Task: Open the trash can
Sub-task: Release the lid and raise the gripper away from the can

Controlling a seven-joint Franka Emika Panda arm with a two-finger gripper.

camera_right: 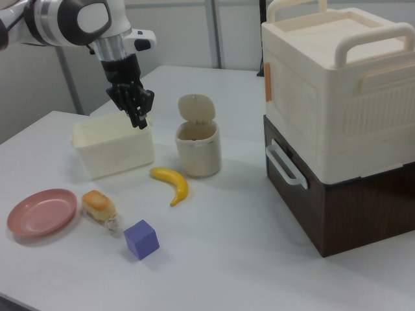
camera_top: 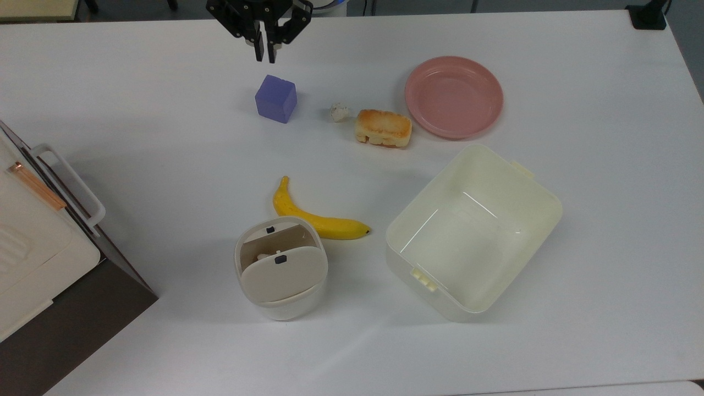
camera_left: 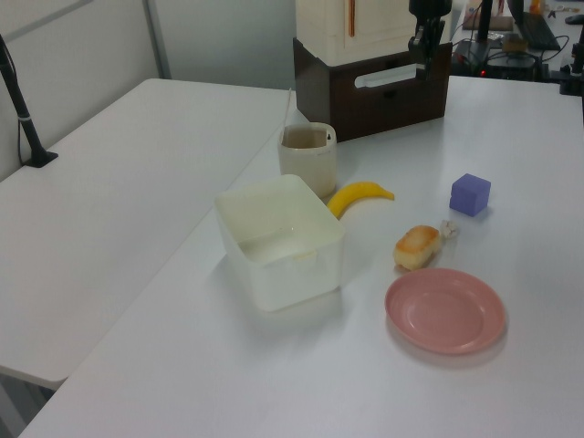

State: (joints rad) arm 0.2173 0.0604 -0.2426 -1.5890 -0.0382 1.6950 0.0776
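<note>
- The trash can (camera_top: pixel 281 273) stood on the white worktop (camera_top: pixel 137 137) near the top view's lower middle, its beige lid (camera_right: pixel 196 108) swung upright and the inside exposed.
- A small black button (camera_top: pixel 280 259) sat at the lid's edge in the top view, and a second dark spot marked the can's far rim.
- The gripper (camera_top: pixel 263 54) hung above the worktop at the top view's upper edge, well apart from the trash can. Its two fingers were almost together, with only a thin slit between them, and they held nothing.
- In the right view the gripper (camera_right: pixel 139 122) pointed downward in front of the cream tub (camera_right: pixel 114 150).
- A banana (camera_top: pixel 314 216) lay just beside the trash can, on the top view's right of it, between the can and the tub (camera_top: pixel 473 231).
- A purple cube (camera_top: pixel 275 98) rested below the gripper in the top view, clear of the fingers.
- A toasted bread piece (camera_top: pixel 383 128) and a small crumpled white scrap (camera_top: pixel 339 111) lay near a pink plate (camera_top: pixel 454 96).
- A cream box on a dark brown base (camera_right: pixel 337 116) stood at the right view's right, with a white handle on its front.
</note>
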